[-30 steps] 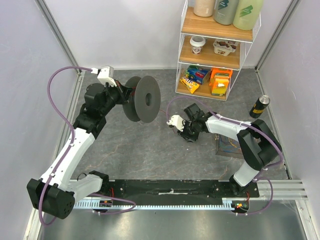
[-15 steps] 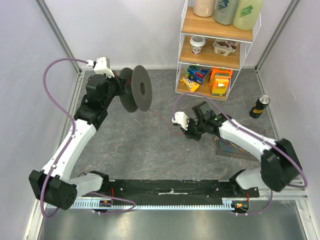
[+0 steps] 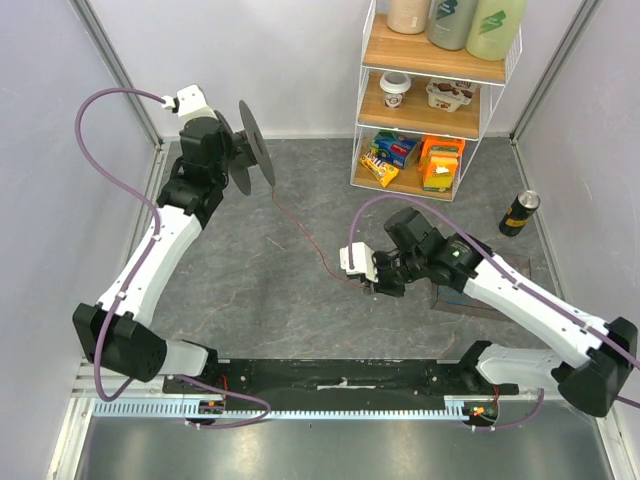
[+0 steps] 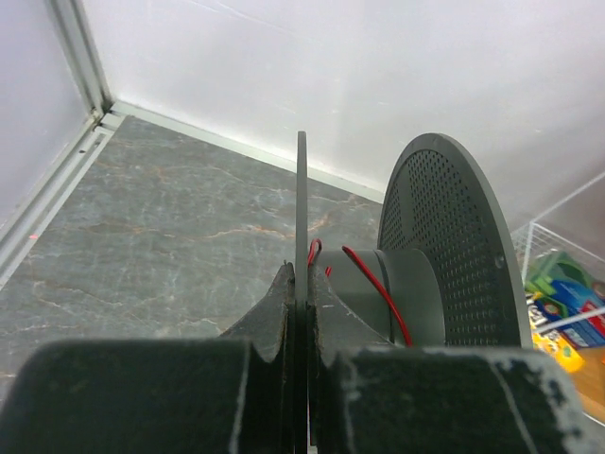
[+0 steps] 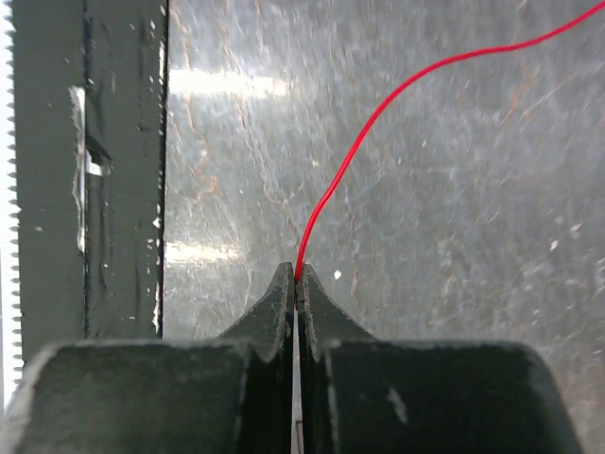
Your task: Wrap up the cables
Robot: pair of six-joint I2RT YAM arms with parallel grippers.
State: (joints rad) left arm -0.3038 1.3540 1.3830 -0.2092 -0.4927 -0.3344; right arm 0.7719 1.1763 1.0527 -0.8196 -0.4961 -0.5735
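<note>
A dark grey spool [image 3: 254, 147] is held up at the back left by my left gripper [image 3: 226, 160], which is shut on one of its flanges [image 4: 302, 218]. A thin red cable [image 3: 305, 238] runs from the spool hub [image 4: 378, 284] across the floor to my right gripper [image 3: 372, 283]. The right gripper [image 5: 297, 276] is shut on the red cable [image 5: 378, 113] near the middle of the table. Other cables, orange, yellow and blue [image 3: 458, 295], lie on a dark tray behind the right arm.
A white wire shelf [image 3: 435, 100] with snack packs, cups and bottles stands at the back right. A black can [image 3: 519, 212] stands right of it. A black rail [image 3: 340, 385] runs along the near edge. Grey walls close the sides.
My left arm has swung the spool back and to the left, turning it edge-on. My right gripper has moved toward the near edge with the red cable, which now stretches longer between them.
</note>
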